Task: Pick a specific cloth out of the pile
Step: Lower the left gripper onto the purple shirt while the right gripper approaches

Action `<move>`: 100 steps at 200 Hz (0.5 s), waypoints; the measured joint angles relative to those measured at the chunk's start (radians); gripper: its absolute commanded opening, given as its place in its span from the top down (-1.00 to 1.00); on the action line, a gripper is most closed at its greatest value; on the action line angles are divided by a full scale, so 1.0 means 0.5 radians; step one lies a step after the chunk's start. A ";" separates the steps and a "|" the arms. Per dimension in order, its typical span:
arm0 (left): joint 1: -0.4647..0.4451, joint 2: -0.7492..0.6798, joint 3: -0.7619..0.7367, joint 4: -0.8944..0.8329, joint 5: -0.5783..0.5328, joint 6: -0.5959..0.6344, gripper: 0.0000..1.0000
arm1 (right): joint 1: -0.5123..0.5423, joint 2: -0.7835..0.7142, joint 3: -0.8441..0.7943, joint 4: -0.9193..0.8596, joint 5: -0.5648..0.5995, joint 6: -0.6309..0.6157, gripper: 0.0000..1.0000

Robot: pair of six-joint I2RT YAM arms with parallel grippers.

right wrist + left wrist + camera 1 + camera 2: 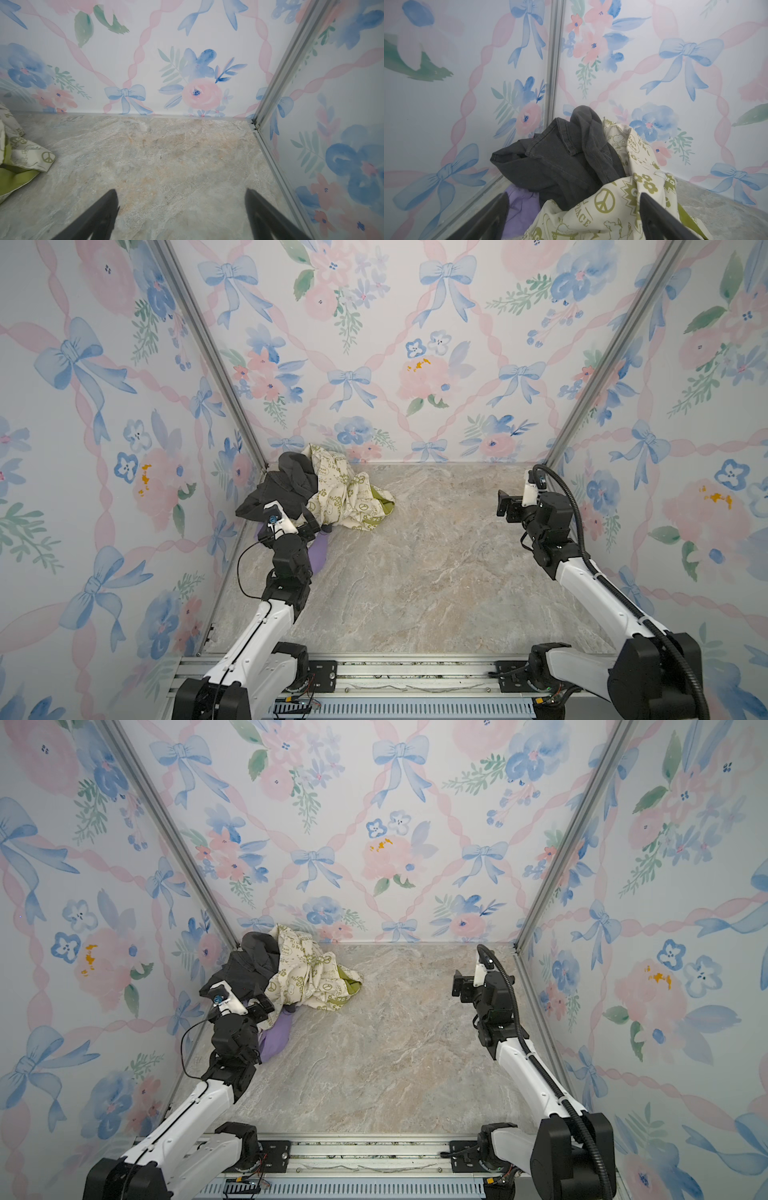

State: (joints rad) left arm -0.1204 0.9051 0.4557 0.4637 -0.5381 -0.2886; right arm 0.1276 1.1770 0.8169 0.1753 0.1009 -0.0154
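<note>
The left gripper [573, 195] hovered with jaws spread at the near edge of the pile [332, 489], in the 11 o'clock corner of the table [415, 572]. The cloth [276, 1038] lay at the pile's 7 o'clock, partly tucked under it. At 3 o'clock the right gripper [180, 193] hung spread above bare table.

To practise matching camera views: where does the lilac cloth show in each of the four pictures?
Top view: lilac cloth at the near edge of the pile, partly hidden by the left arm.
Top view: same spot, more of it showing.
Left wrist: peeking out from under the dark grey cloth.
Right wrist: not in it.
Shared landmark: cream peace-sign cloth.
</note>
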 measured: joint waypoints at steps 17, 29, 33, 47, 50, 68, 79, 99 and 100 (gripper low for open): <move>0.098 -0.052 0.147 -0.369 0.047 -0.134 -0.96 | 0.077 -0.049 0.067 -0.121 -0.050 0.001 -0.94; 0.141 -0.048 0.241 -0.597 0.101 -0.224 -0.96 | 0.150 -0.075 0.108 -0.207 -0.078 -0.001 -0.94; 0.150 -0.043 0.268 -0.671 0.123 -0.253 -0.96 | 0.178 -0.080 0.120 -0.230 -0.090 -0.001 -0.94; 0.161 -0.021 0.333 -0.879 0.204 -0.343 -0.96 | 0.285 -0.090 0.164 -0.314 -0.122 -0.002 -0.94; 0.162 -0.014 0.343 -0.918 0.221 -0.362 -0.96 | 0.305 -0.090 0.172 -0.332 -0.126 -0.002 -0.94; 0.162 0.045 0.382 -1.132 0.304 -0.482 -0.95 | 0.443 -0.090 0.208 -0.425 -0.150 -0.003 -0.94; 0.162 0.086 0.391 -1.246 0.342 -0.546 -0.93 | 0.523 -0.090 0.222 -0.484 -0.151 -0.005 -0.94; 0.163 0.148 0.391 -1.410 0.407 -0.651 -0.87 | 0.630 -0.090 0.249 -0.595 -0.143 -0.010 -0.94; 0.163 0.151 0.391 -1.418 0.410 -0.660 -0.87 | 0.636 -0.090 0.252 -0.602 -0.142 -0.010 -0.94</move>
State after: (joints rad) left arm -0.0387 0.9806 0.6510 -0.2455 -0.3328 -0.6186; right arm 0.4458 1.1320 0.9428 -0.1257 0.0299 -0.0204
